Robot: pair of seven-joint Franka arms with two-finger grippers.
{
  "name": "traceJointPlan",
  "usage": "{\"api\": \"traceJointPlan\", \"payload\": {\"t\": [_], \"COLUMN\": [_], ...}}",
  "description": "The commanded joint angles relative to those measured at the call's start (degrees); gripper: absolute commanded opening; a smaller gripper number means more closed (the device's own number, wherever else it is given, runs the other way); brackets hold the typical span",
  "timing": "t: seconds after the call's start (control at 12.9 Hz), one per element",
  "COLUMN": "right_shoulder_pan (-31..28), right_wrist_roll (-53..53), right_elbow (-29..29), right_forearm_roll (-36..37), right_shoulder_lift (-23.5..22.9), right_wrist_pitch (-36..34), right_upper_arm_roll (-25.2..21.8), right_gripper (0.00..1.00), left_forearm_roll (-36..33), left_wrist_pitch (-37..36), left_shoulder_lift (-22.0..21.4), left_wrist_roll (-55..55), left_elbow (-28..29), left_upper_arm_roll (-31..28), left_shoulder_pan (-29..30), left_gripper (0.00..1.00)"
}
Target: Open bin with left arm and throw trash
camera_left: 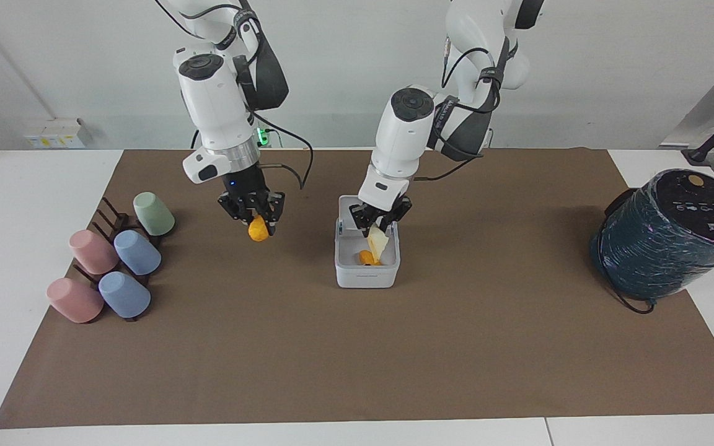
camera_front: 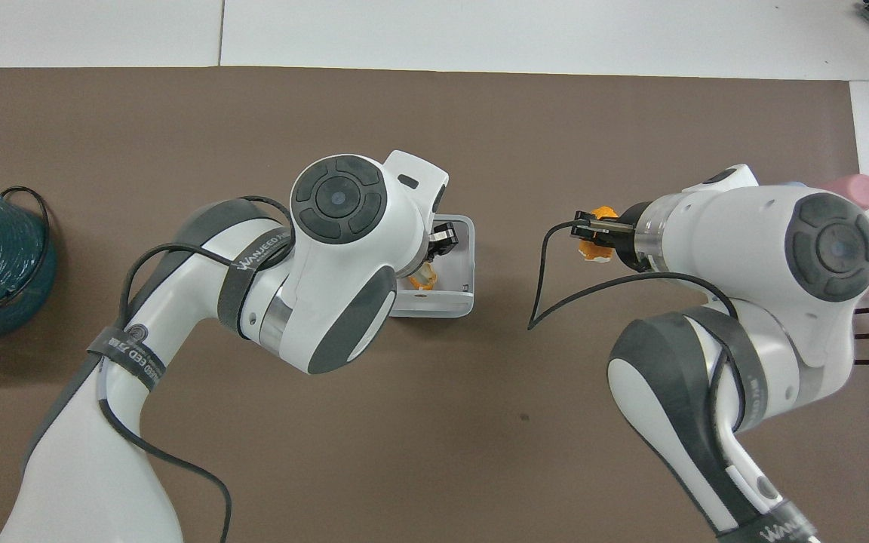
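The white bin [camera_left: 367,277] stands mid-table with its lid up; only part of it shows in the overhead view. One orange chunk [camera_left: 365,257] lies inside it. My left gripper [camera_left: 380,223] is over the bin's opening, letting go of the pale bread wedge [camera_left: 377,241], which hangs tilted into the bin. The left gripper's tips [camera_front: 440,243] show in the overhead view. My right gripper [camera_left: 256,215] is in the air over the mat beside the bin, toward the right arm's end, shut on the other orange chunk [camera_left: 259,230], also seen from overhead [camera_front: 597,250].
A big dark teal wrapped cylinder [camera_left: 667,232] stands at the left arm's end of the table. Several pastel cups on a dark rack [camera_left: 115,260] lie at the right arm's end. A brown mat [camera_left: 357,359] covers the table.
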State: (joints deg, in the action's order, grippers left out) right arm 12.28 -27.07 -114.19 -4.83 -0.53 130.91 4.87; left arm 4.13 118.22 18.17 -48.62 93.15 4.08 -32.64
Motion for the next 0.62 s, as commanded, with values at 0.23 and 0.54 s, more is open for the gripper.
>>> {"api": "traceJointPlan", "payload": {"t": [0.23,0.54], "right_shoulder_pan": [1.78,4.50], "right_wrist_roll": [1.85,0.88], "right_elbow": [3.00,7.82], "right_forearm_roll": [-2.20,-2.29], "right_shoulder_lift": [-2.63,-6.40], "right_wrist_pitch": [0.40,0.84], "right_upper_arm_roll": [1.19,1.28], "right_gripper": [0.00,0.00], "left_forearm_roll": [0.79,0.27], "left_wrist_pitch": [-4.12,-15.45], "left_shoulder_lift": [-1.38,-1.56], "left_wrist_roll": [-0.16,1.24], "left_elbow": [-2.79,-8.50], "left_upper_arm_roll": [-1.00,-1.18], "left_shoulder_pan": [0.65,6.44], "left_gripper": [0.72,0.70]}}
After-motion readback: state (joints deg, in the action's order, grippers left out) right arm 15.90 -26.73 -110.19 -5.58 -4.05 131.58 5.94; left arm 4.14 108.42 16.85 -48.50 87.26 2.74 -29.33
